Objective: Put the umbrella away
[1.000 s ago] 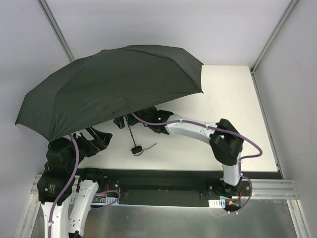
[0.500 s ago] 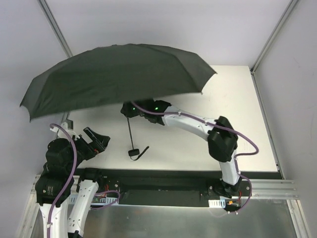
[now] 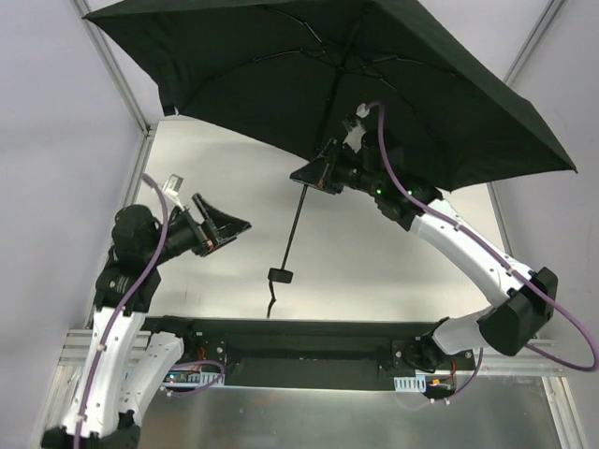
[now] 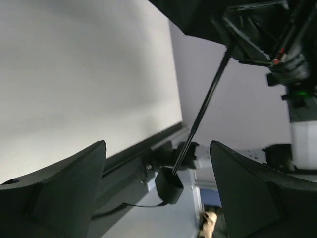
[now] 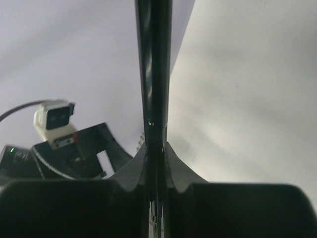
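Your right pincer [image 3: 316, 174] is pinching the shaft of the open black fabric umbrella [image 3: 393, 75], seemingly clear of the white counter [image 3: 374, 257]; your left pincer [image 3: 223, 227] is hanging spread nearby.

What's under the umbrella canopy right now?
The shaft hangs down to the handle, with the right gripper shut on it. The canopy hides the far part of the table.
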